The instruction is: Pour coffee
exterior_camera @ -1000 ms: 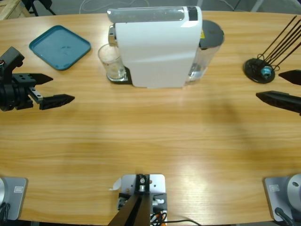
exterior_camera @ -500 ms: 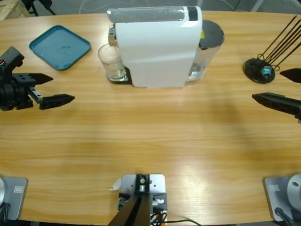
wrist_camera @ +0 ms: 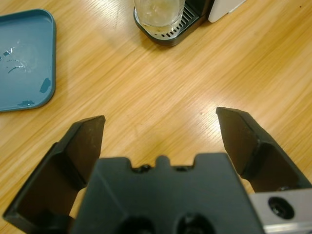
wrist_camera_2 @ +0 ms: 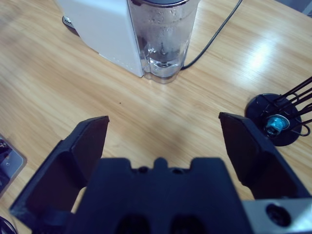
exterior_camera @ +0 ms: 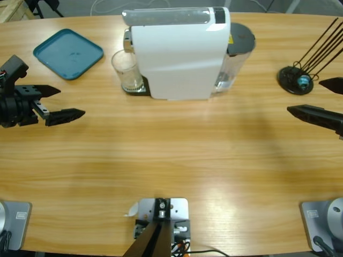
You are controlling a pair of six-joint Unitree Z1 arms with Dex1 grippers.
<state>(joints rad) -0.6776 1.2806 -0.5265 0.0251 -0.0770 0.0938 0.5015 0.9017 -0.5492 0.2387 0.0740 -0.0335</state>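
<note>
Left wrist view: coffee point(wrist_camera: 158, 30) pale amber, thin layer in glass point(wrist_camera: 159, 14); both pincers agape, empty.

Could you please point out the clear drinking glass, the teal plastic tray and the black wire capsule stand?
Clear drinking glass point(exterior_camera: 127, 72): high view, its side wall.
Teal plastic tray point(exterior_camera: 68, 53): high view, bare floor.
Black wire capsule stand point(wrist_camera_2: 278, 125): right wrist view, round base.
</note>
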